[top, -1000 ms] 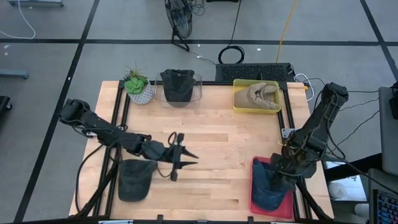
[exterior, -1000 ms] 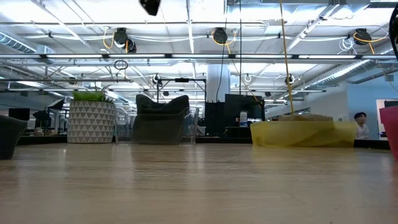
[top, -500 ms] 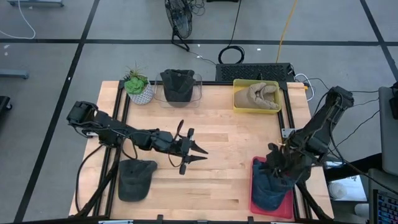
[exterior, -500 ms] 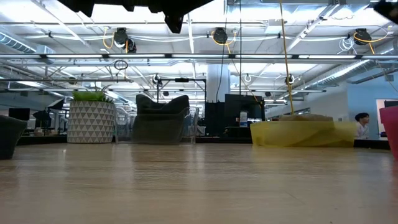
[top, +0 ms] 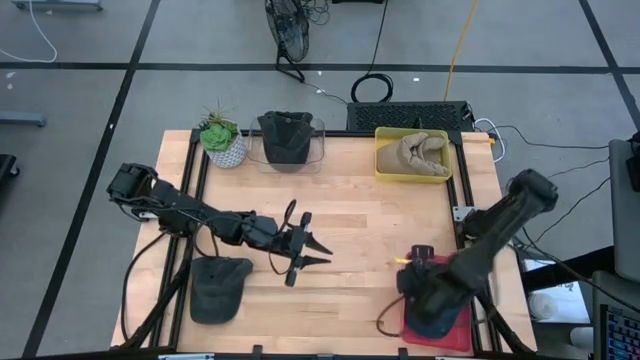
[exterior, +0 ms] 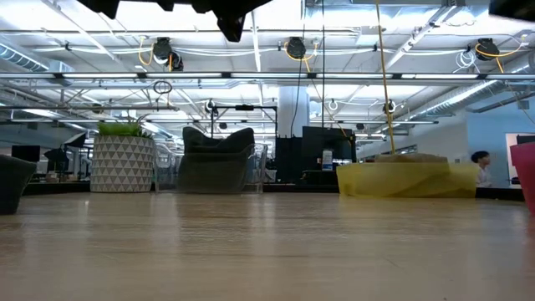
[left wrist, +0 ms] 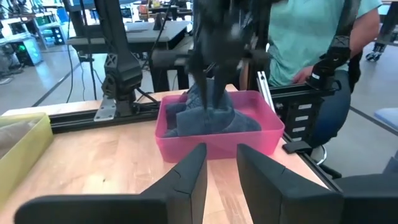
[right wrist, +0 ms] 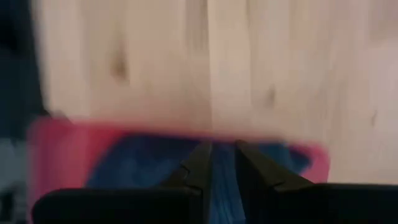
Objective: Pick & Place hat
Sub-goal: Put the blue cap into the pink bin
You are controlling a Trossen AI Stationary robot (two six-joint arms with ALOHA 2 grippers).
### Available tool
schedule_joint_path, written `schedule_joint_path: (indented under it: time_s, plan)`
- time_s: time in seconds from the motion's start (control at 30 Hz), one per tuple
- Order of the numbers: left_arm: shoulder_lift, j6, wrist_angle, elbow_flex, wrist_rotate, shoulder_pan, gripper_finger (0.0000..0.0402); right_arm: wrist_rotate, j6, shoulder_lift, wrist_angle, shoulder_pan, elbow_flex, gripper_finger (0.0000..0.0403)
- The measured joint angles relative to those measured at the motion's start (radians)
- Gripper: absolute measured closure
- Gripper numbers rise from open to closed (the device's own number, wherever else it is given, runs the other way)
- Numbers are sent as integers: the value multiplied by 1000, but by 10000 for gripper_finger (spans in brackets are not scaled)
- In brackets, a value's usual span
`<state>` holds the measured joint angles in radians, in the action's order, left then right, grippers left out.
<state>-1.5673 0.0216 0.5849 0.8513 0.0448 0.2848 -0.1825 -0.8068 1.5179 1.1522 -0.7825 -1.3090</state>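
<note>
A dark grey hat (top: 218, 288) lies flat on the table near its near-left corner; it also shows at the low view's left edge (exterior: 12, 182). My left gripper (top: 322, 252) is open and hangs above the middle of the table, right of that hat, touching nothing; its fingers (left wrist: 222, 149) point toward the pink bin (left wrist: 217, 142). A blue hat (left wrist: 211, 118) sits in that bin (top: 410, 328). My right gripper (right wrist: 222, 148) hangs over the bin's edge and the blue hat (right wrist: 143, 171), its fingers a narrow gap apart with nothing between them.
Along the far edge stand a potted plant (top: 222, 140), a clear bin with a dark hat (top: 287, 140) and a yellow bin with a tan hat (top: 412, 152). Bare wood lies between the two arms. A person in a teal shirt (left wrist: 311, 31) sits beyond the table's right side.
My left gripper has moved only slightly toward the table's right, over its middle, then held there. My right arm has shifted a little toward the table's middle over the pink bin, turning its wrist. Both hats have stayed in place.
</note>
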Motion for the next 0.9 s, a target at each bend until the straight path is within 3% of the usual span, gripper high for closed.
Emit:
schedule_joint_path:
  time_s: [0.1,0.33,0.63,0.9]
  plan:
    - [0,2,0,0,0,9,304,73,-17,47,34,22,0,356]
    - [0,26,-12,0,0,19,304,3,-16,47,-39,24,8,388]
    - [0,24,-30,0,6,19,304,62,-71,48,-100,24,178,398]
    - [1,22,-31,0,8,19,304,149,-44,46,-325,26,337,402]
